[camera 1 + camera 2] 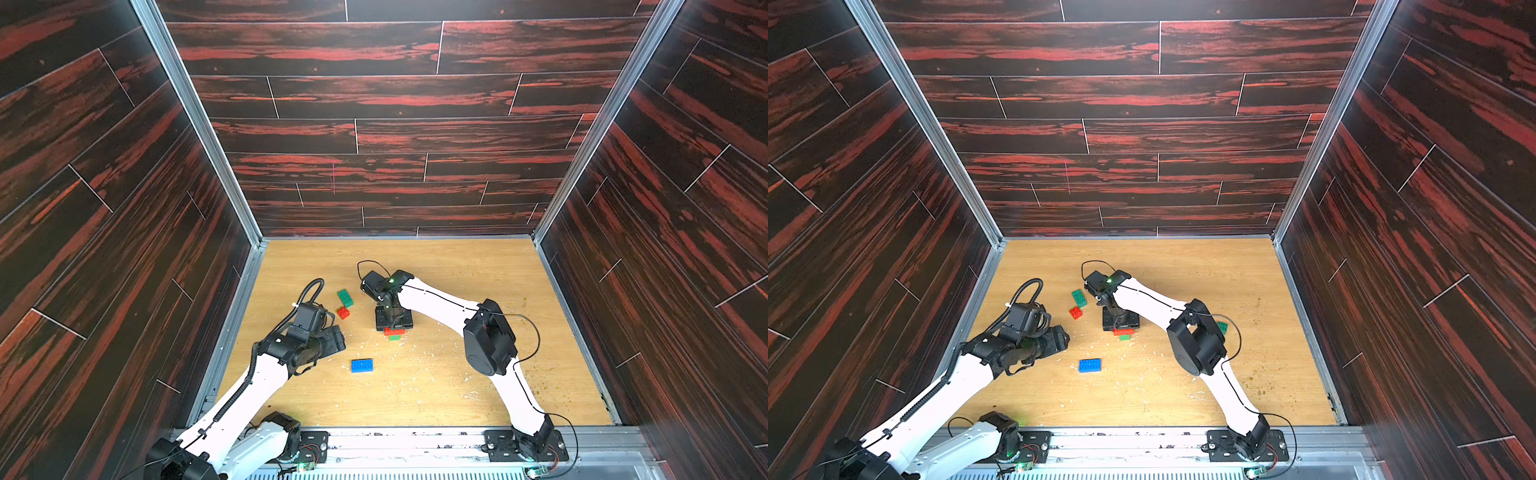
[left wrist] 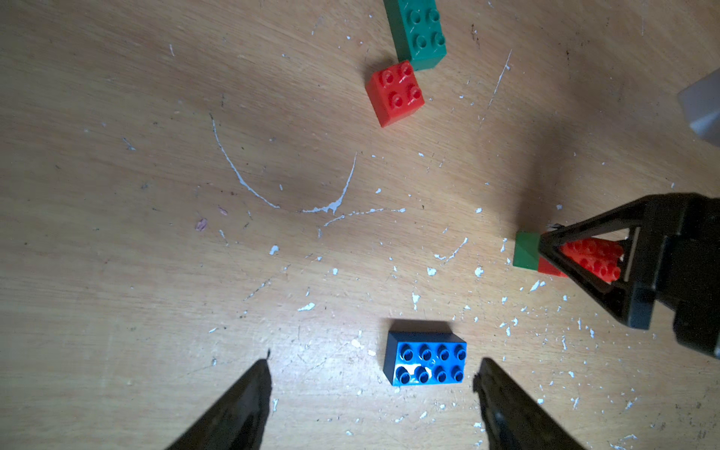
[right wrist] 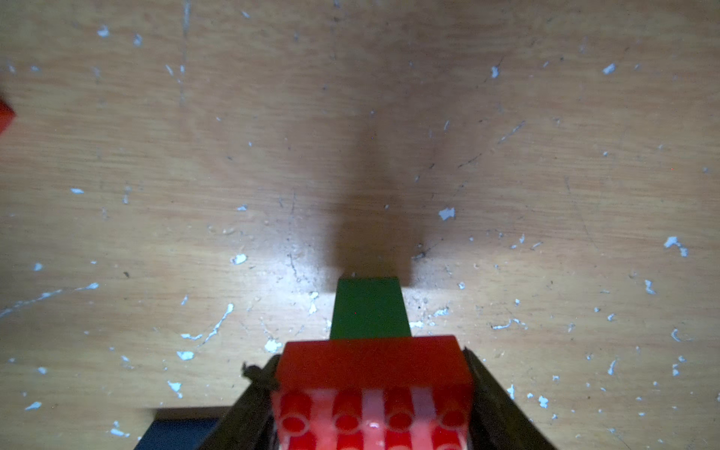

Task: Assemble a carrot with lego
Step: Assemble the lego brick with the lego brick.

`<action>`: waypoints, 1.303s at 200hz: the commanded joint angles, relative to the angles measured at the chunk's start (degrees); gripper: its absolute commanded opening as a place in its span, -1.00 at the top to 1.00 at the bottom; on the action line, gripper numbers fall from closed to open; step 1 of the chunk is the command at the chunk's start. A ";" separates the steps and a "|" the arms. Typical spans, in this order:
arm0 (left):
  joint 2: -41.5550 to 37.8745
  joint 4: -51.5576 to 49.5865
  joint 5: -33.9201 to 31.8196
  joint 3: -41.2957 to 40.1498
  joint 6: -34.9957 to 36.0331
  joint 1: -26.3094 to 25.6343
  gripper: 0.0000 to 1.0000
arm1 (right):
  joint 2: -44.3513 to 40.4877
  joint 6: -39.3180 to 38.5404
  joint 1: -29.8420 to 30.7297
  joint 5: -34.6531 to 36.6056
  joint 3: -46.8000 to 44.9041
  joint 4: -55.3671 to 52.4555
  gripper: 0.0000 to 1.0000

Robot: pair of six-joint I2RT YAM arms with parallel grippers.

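The carrot is two joined lego bricks: a long red brick point(image 1: 394, 331) with a small green brick point(image 1: 394, 337) on its underside, resting on the wooden table point(image 1: 457, 395). My right gripper point(image 3: 372, 370) is shut on the red brick point(image 3: 374, 364) by its short ends, and the green brick point(image 3: 370, 307) sticks out beyond it. My left gripper point(image 2: 373, 374) hangs open over the table, with a blue 2x4 brick point(image 2: 426, 362) just ahead of its fingers, nearer one of them. A teal long brick point(image 1: 345, 298) and a small red brick point(image 1: 343, 312) lie touching, further back.
Another green brick point(image 1: 1222, 327) lies behind my right arm's elbow in a top view. Dark wood-patterned walls with metal frame rails point(image 1: 232, 332) close the table on three sides. White scratches and flecks cover the tabletop.
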 commanded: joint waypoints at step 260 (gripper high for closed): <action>5.23 -6.05 -1.06 2.22 -5.14 -9.55 -0.75 | -18.08 1.40 -0.65 -2.15 -10.84 -1.69 -0.80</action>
